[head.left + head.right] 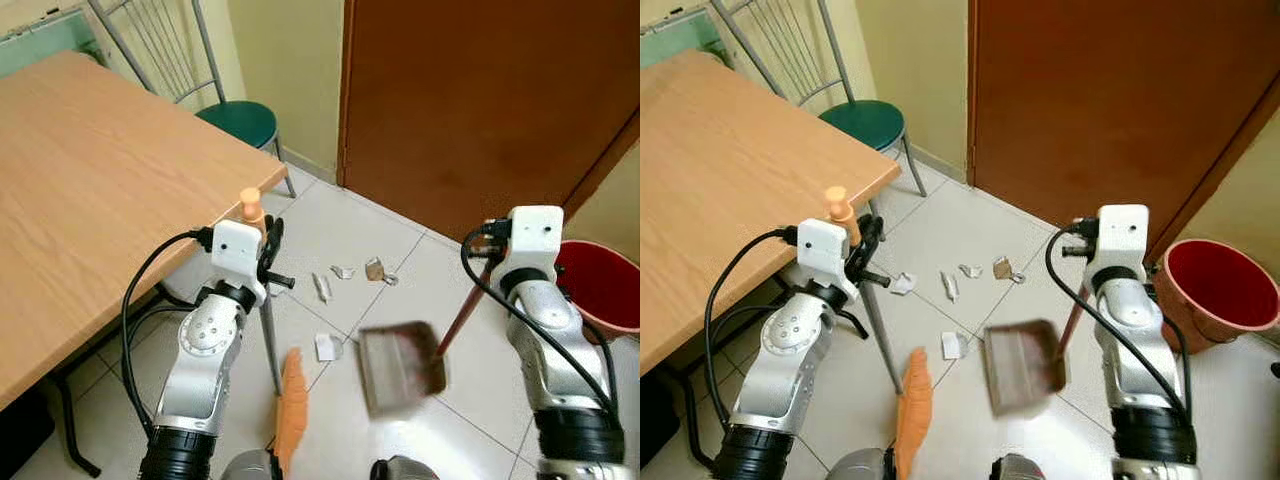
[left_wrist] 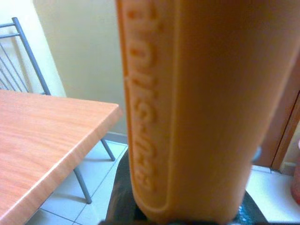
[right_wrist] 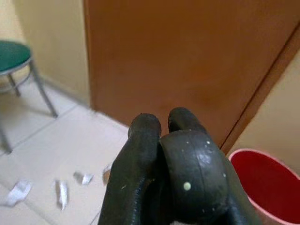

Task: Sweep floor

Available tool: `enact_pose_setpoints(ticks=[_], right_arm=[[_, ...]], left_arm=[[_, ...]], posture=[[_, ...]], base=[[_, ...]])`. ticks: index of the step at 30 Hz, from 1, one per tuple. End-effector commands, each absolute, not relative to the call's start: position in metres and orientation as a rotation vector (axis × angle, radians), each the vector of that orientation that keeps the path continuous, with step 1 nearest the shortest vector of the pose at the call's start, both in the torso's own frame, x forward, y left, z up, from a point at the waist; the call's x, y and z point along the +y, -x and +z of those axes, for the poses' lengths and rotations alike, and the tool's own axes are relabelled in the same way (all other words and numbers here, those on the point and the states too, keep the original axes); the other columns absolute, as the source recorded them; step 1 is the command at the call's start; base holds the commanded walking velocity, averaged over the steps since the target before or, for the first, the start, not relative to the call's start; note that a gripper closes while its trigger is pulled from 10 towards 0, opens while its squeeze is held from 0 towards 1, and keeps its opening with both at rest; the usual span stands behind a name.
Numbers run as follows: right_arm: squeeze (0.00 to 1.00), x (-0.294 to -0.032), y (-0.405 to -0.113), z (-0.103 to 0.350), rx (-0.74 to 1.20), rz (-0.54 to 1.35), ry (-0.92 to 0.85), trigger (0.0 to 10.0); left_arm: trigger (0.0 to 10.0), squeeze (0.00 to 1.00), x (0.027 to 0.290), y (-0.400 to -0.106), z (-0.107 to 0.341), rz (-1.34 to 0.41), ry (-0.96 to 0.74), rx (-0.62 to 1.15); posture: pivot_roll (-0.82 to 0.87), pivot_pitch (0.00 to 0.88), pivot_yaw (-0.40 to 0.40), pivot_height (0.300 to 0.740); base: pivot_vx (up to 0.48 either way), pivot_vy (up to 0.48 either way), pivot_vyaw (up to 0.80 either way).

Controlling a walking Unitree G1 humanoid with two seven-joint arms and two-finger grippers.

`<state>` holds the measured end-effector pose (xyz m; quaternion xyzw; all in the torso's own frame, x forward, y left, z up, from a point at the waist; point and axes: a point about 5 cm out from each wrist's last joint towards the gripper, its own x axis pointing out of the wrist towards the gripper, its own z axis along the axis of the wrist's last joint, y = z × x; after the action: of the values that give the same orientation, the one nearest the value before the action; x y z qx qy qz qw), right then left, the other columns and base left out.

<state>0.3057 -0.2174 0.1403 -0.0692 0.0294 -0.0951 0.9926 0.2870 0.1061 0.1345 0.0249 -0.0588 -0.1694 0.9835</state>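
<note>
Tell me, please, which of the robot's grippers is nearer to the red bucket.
Right. The right gripper, holding the dustpan handle, is just beside the red bucket. The left gripper, holding the orange broom, is across the littered floor, by the table.

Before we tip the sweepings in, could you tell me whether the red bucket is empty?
Apparently empty: the red bucket shows only bare red inside.

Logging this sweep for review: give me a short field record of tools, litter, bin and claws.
left claw: grips the orange broom by its handle
right claw: holds the dustpan by its long handle, pan near the floor
litter: paper scraps on the tiles ahead of the pan
bin: red bucket, by the door, on the robot's right
</note>
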Motion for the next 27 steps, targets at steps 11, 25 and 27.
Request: enact_pose_setpoints(ticks=[11, 25, 27], right_arm=[[0.0, -0.208, -0.297, 0.113, 0.028, -0.315, 0.084, 10.0], [0.0, -0.211, -0.283, 0.095, 0.037, -0.332, 0.041, 10.0], [0.0, -0.209, -0.284, 0.097, 0.028, -0.324, 0.04, 10.0]], left_arm=[[10.0, 0.0, 0.15, -0.265, 0.132, -0.108, -0.138, -0.154], [10.0, 0.0, 0.161, -0.26, 0.122, -0.129, -0.223, -0.17], [10.0, 0.0, 0.155, -0.263, 0.125, -0.149, -0.21, -0.186]], posture=[[0.0, 0.05, -0.022, 0.74], [-0.01, 0.019, -0.018, 0.74], [-0.01, 0.021, -0.019, 0.74]], base=[[0.0, 0.0, 0.0], [0.0, 0.0, -0.52], [0.124, 0.0, -0.8]])
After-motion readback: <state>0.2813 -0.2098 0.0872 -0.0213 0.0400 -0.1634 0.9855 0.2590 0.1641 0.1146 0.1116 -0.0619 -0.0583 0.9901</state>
